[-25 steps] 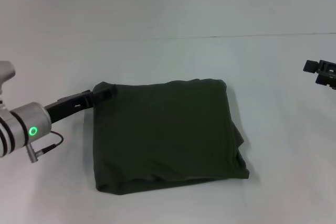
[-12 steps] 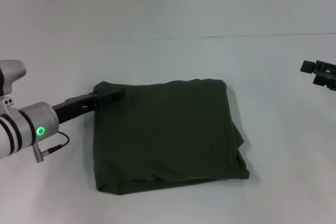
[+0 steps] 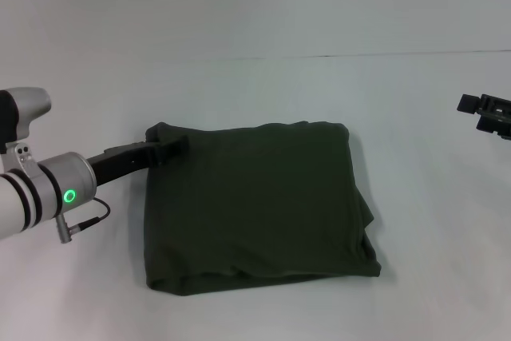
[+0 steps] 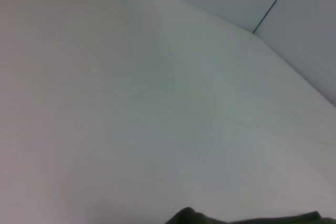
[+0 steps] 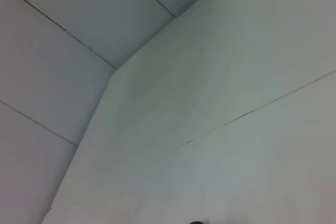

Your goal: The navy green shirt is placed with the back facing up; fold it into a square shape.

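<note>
Navy green shirt [image 3: 255, 205] folded, white table [image 3: 263, 85]

The white table [image 3: 255, 93] lies bare across the top of the head view, from the left edge to the right, so a gripper could pass freely there. The one large obstacle is the navy green shirt [image 3: 255, 205], a folded dark slab filling the centre and lower centre of the frame. The left gripper [image 3: 174, 148] and its arm reach in from the lower left and block the strip beside the shirt's upper left corner. To the right of the shirt, open table runs to the frame edge; the right gripper [image 3: 489, 112] sits at the far right edge, well apart from the cloth. A narrow bare band remains along the bottom of the frame below the shirt.
</note>
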Controlling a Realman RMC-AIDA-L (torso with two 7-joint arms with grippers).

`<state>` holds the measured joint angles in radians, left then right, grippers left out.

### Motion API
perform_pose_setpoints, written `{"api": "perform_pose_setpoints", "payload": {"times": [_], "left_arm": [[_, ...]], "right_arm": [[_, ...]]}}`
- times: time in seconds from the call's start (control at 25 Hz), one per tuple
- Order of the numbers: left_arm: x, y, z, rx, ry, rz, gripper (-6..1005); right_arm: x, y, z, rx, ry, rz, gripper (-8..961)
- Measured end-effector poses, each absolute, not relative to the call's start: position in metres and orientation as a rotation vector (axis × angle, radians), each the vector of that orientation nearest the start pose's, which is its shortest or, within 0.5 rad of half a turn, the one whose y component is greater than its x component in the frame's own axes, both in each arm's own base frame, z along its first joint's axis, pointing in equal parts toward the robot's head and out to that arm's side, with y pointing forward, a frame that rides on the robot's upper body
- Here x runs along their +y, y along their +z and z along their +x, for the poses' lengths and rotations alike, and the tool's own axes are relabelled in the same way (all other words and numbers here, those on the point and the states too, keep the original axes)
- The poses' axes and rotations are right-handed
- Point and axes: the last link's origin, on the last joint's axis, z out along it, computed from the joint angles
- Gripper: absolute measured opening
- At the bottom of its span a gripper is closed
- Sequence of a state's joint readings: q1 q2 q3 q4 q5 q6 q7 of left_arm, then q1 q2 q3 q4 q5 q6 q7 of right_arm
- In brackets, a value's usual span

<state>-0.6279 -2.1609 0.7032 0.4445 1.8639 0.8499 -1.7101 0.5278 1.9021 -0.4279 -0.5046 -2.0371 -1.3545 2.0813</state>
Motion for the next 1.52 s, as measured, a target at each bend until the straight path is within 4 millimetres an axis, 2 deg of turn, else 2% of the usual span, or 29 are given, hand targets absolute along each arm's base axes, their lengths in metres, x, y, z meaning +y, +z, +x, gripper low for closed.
{"api": "perform_pose_setpoints", "payload": {"times": [0.12, 0.56, 0.76, 0.96, 1.2, 1.52], "left_arm": [[0.389, -0.054, -0.285, -1.322, -0.617, -2.080, 586], [0.394, -0.055, -0.276, -1.341, -0.622, -2.097, 341], [0.397, -0.055, -0.272, -1.350, -0.637, -2.094, 144], [0.403, -0.053, -0.265, -1.390, -0.675, -2.071, 33], [0.409, -0.052, -0.256, -1.414, -0.700, -2.059, 34], [0.413, -0.051, -0.260, -1.451, -0.715, -1.986, 64]], "right_arm": [[0.358, 0.082, 0.337, 1.633, 0.859, -1.978, 899], [0.360, 0.082, 0.335, 1.624, 0.861, -1.986, 900], [0.361, 0.082, 0.334, 1.621, 0.862, -1.991, 900], [0.361, 0.083, 0.333, 1.617, 0.861, -1.992, 901], [0.363, 0.084, 0.333, 1.606, 0.859, -1.994, 901], [0.363, 0.085, 0.333, 1.607, 0.859, -1.992, 902]]}}
